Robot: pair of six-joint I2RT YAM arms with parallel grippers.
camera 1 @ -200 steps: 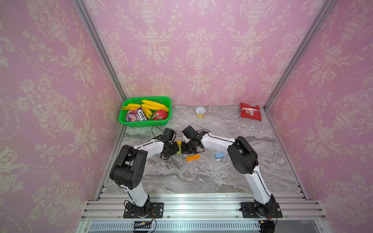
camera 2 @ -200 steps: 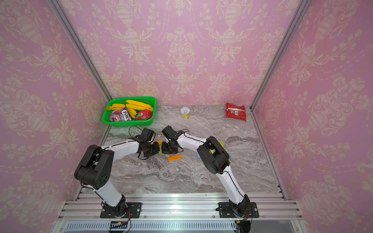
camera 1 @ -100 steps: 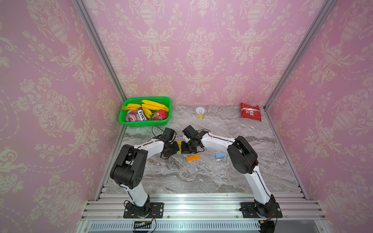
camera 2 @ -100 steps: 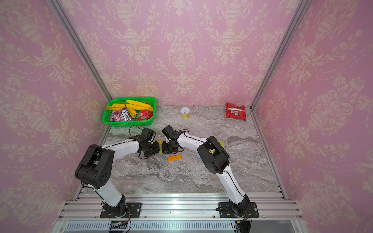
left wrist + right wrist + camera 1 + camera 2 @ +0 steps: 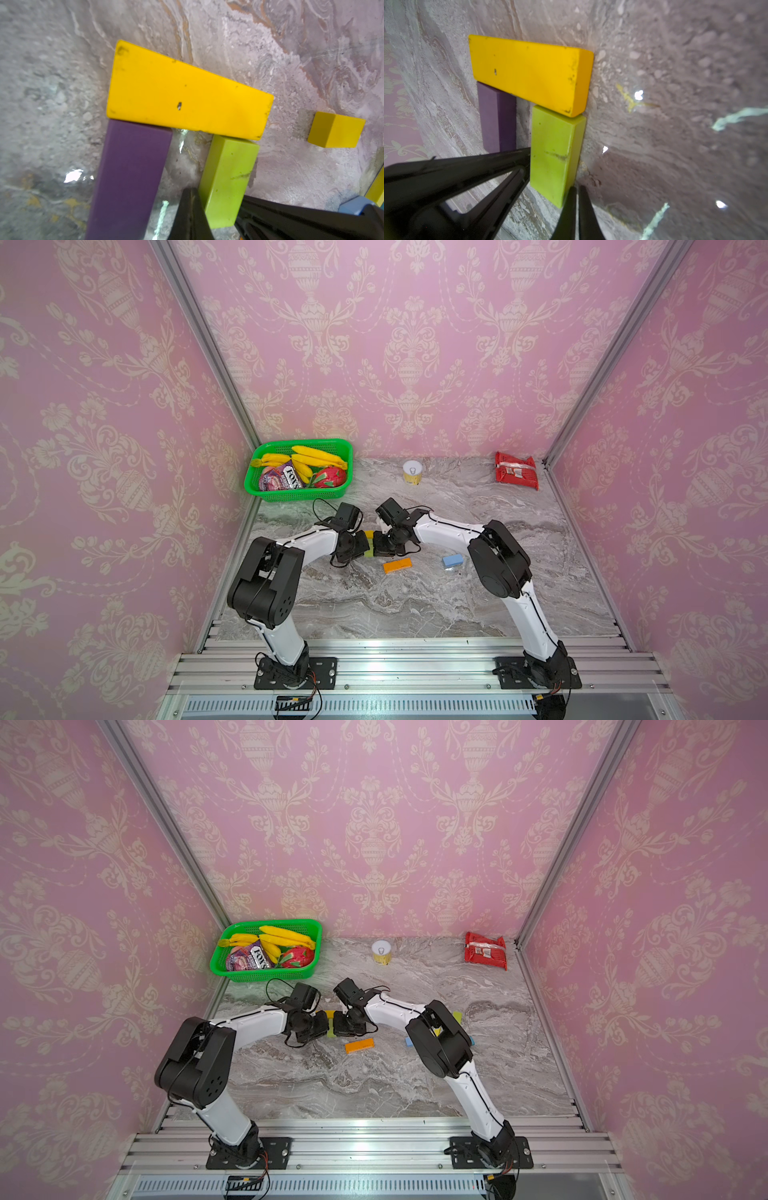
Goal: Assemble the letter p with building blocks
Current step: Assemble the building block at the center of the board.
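1. Three flat, hard-edged bars make an open arch on the marble tabletop (image 5: 415, 605): the yellow bar (image 5: 187, 89) on top, with the purple bar (image 5: 128, 176) and lime green bar (image 5: 226, 178) butting its long edge
2. My left gripper (image 5: 190, 193) and right gripper (image 5: 577, 190) are both clenched and empty, flanking the lime green bar, squaring it, I judge
3. Next, the orange bar (image 5: 397, 565) nearby should close the arch; these smooth pieces slide easily

Pink walls (image 5: 409, 302) with cream damask pattern enclose the desk (image 5: 395, 605) on three sides, aluminium posts (image 5: 199, 335) rising from its far corners. The desk is grey veined marble; a ribbed aluminium rail (image 5: 415, 655) runs along its near edge.
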